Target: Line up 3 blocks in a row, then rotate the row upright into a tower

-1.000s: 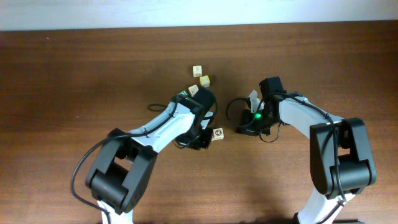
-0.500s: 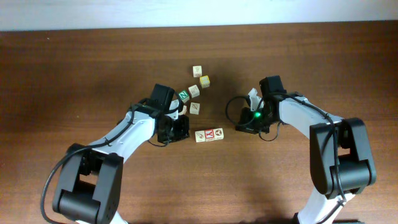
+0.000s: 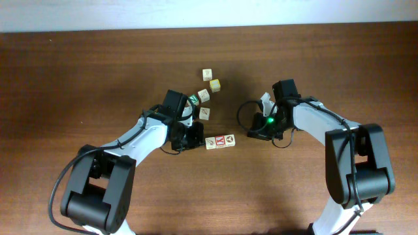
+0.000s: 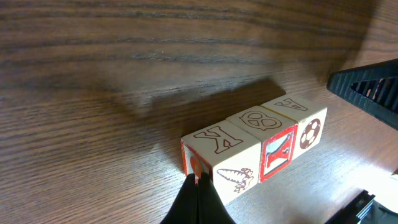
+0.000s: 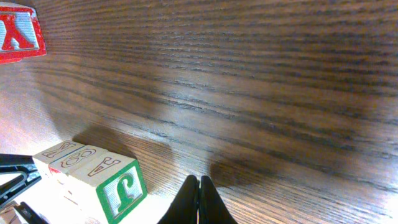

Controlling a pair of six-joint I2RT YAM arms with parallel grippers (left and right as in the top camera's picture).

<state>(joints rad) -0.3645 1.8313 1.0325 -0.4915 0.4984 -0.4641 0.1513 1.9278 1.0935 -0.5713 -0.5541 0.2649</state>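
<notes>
Three blocks (image 3: pixel 220 141) lie in a row between the arms, showing K (image 4: pixel 221 152), 8 (image 4: pixel 267 134) and A (image 4: pixel 298 118) in the left wrist view. My left gripper (image 4: pixel 199 185) is shut and empty, its tips at the red end face of the K block. In the overhead view the left gripper (image 3: pixel 196 140) sits just left of the row. The right gripper (image 3: pixel 251 135) is shut and empty, a short way right of the row. In the right wrist view the right gripper (image 5: pixel 199 188) points past the row's green end face (image 5: pixel 122 193).
Several more blocks lie behind the row: two close together (image 3: pixel 198 98), one (image 3: pixel 205 113) nearer, and two (image 3: pixel 211 79) farther back. A red-faced block (image 5: pixel 18 31) shows at the top left of the right wrist view. The table's far edge (image 3: pixel 209 27) meets a white wall.
The left arm drew back left off the row, uncovering all three blocks, then edged right again to the row's left end. The right arm has not moved.
</notes>
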